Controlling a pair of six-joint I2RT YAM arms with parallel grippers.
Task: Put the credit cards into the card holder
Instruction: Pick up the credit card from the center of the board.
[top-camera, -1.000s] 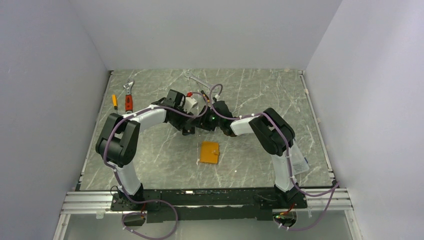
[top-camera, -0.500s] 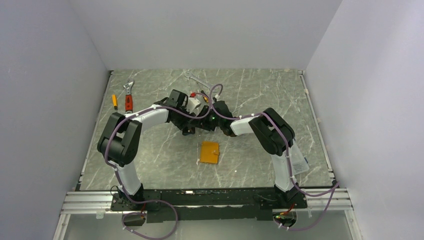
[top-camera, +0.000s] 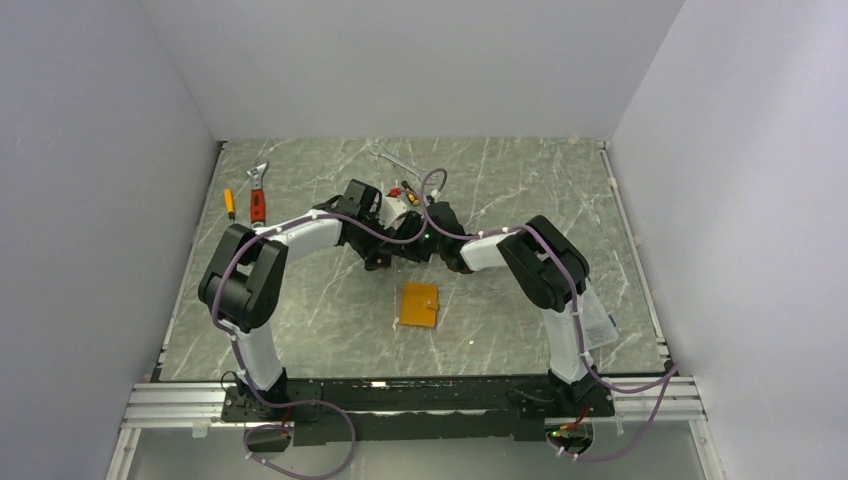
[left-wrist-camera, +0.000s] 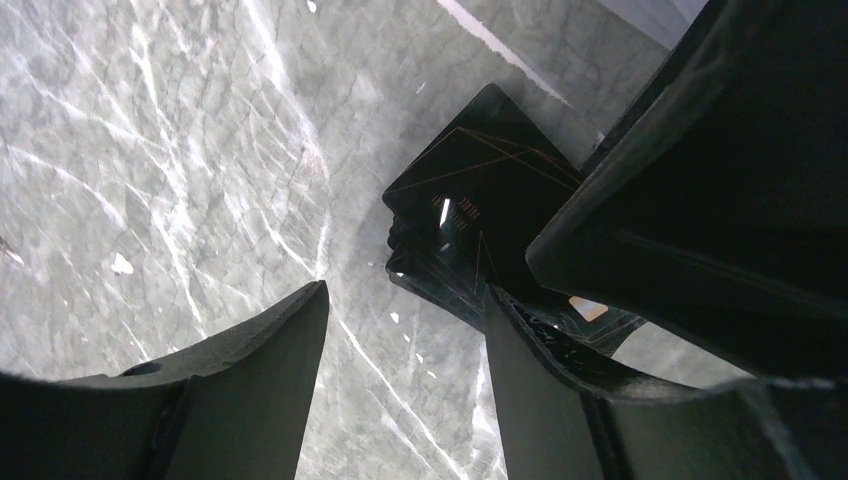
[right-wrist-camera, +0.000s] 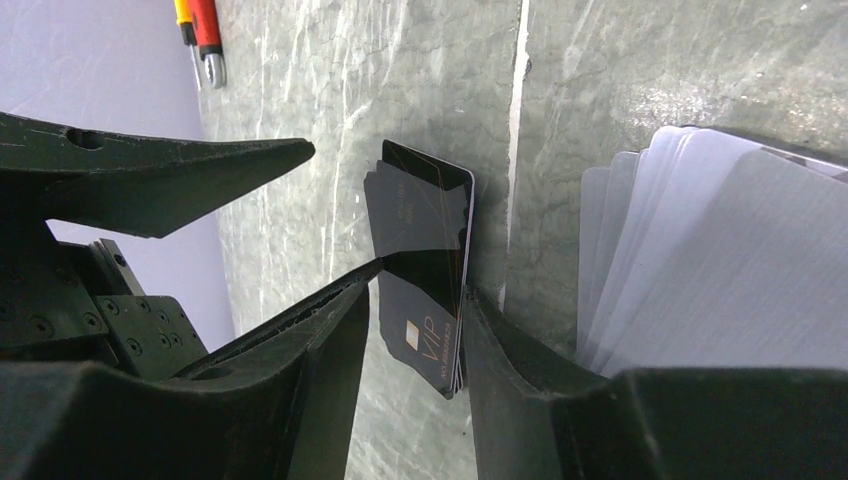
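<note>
A stack of dark credit cards (right-wrist-camera: 420, 250) marked "VIP" lies flat on the marble table. My right gripper (right-wrist-camera: 425, 282) is part open at the stack, one finger on each side. The stack also shows in the left wrist view (left-wrist-camera: 470, 215). My left gripper (left-wrist-camera: 405, 295) is open and empty, just in front of the stack, with one of its fingers (right-wrist-camera: 150, 180) beside the cards. A fan of pale silver-grey cards (right-wrist-camera: 690, 260) lies to the right of my right finger. The orange card holder (top-camera: 418, 305) lies closed on the table, nearer the bases. Both grippers (top-camera: 385, 250) (top-camera: 408, 248) meet at the table's middle.
A red-handled wrench (top-camera: 257, 200) and a yellow screwdriver (top-camera: 229, 203) lie at the back left and also show in the right wrist view (right-wrist-camera: 205, 30). A silver wrench (top-camera: 395, 160) lies at the back. Walls close in three sides of the table.
My left arm has edged a little to the right, closer to the right gripper. The right gripper and the card holder have stayed put.
</note>
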